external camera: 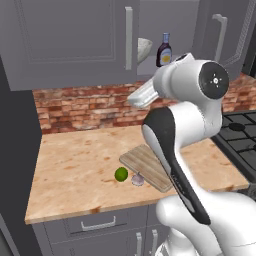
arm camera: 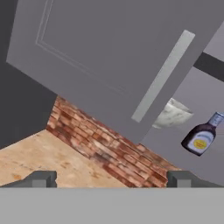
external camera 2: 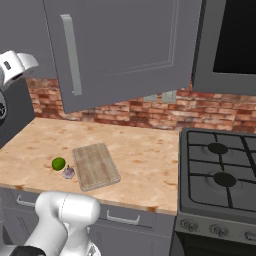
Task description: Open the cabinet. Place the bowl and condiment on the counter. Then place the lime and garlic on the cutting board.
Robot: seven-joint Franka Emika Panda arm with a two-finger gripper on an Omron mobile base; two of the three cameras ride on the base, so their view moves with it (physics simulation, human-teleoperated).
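The cabinet's right door (external camera: 220, 30) stands swung open, while its left door (external camera: 65, 35) is shut. On the shelf inside sit the bowl (external camera: 144, 49), half hidden behind the left door's edge, and the condiment (external camera: 164, 50) just to its right. Both also appear in the hand view: bowl (arm camera: 173, 113), condiment (arm camera: 200, 138). My gripper (arm camera: 111, 178) is open and empty, hanging in front of and below the shelf, pointed toward the left door. Down on the counter (external camera: 75, 170), the lime (external camera: 121, 174) and garlic (external camera: 137, 179) lie beside the cutting board (external camera: 149, 166), at its left edge.
The open right door (external camera 2: 120, 50) juts out over the counter, its bar handle (external camera 2: 72, 55) facing me. A gas stove (external camera 2: 220, 175) adjoins the counter on the right. A brick backsplash (external camera: 85, 107) runs behind. My own arm (external camera: 172, 150) blocks part of the board.
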